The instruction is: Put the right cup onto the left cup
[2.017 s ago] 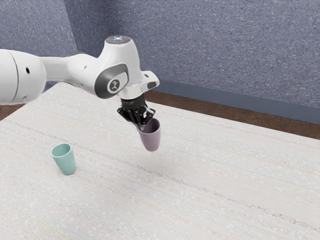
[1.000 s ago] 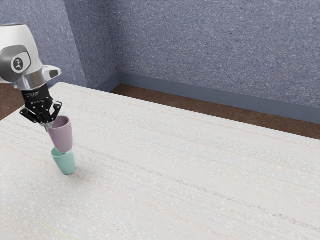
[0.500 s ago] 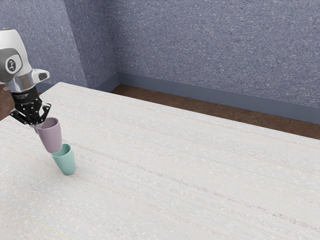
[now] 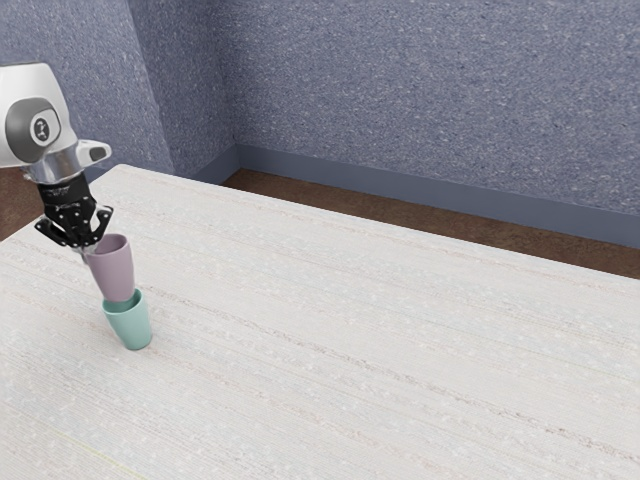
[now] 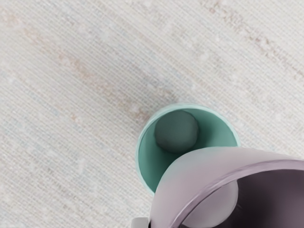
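Observation:
In the exterior view my gripper point(image 4: 86, 246) is shut on the left wall of the mauve cup point(image 4: 112, 268), holding it by the rim. The cup hangs slightly tilted with its base over the mouth of the teal cup point(image 4: 130, 324), which stands upright on the table. From the wrist view, the mauve cup point(image 5: 213, 166) covers part of the teal cup point(image 5: 147, 156), whose inner floor is in sight. Whether the mauve base has entered the teal rim, I cannot tell.
The pale table point(image 4: 350, 330) stretches toward the exterior view's right. Behind its far edge are a brown floor strip point(image 4: 400, 215) and a blue-grey wall point(image 4: 430, 90).
After moving far toward the exterior view's left with the mauve cup, my hand has shifted slightly back toward the right in the last half second. The teal cup has stayed put.

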